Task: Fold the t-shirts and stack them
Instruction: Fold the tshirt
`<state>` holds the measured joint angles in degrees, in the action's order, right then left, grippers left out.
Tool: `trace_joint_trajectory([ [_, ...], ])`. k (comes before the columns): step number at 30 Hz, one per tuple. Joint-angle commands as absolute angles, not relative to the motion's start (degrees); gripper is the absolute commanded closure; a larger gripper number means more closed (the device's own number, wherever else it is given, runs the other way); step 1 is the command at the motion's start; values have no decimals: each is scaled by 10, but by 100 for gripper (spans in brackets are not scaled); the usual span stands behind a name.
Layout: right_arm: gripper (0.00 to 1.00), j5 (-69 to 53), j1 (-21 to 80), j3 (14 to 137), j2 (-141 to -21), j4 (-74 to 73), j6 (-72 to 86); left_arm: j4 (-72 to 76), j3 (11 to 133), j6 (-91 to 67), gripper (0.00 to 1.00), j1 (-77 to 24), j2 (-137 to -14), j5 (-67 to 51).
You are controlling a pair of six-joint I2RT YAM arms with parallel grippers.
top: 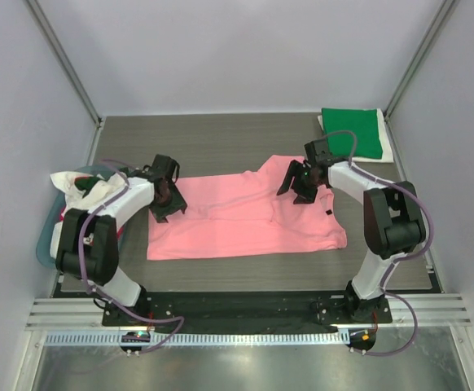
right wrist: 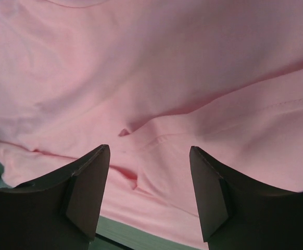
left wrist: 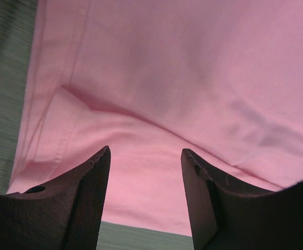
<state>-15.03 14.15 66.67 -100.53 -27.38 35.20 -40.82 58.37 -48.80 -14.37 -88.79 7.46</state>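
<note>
Your left gripper and right gripper hover spread and empty over opposite ends of the flat salmon-pink cloth t-shirt, likely poised for a fold.

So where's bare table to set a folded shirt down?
Bare: the far strip of table between pink shirt and back wall, left of the green shirt; also the near strip in front of the pink shirt. Crowded: the left edge by the tub.
</note>
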Motion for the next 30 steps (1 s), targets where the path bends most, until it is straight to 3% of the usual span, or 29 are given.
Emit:
trace_joint_trajectory([
  [1,32,-124,133,650,-1011,-251,316,-367,596,-468,42,-152,-917,68],
  [9,32,-90,34,568,-1005,-250,310,-354,603,-454,44,-170,-986,78],
  [16,30,-135,24,580,-999,-264,291,-352,618,-459,44,-188,-986,78],
  [23,29,-154,59,699,-974,-328,274,-421,678,-431,41,-188,-910,116],
  [30,29,-146,57,869,-1064,-349,251,-492,669,-382,40,-187,-796,147],
])
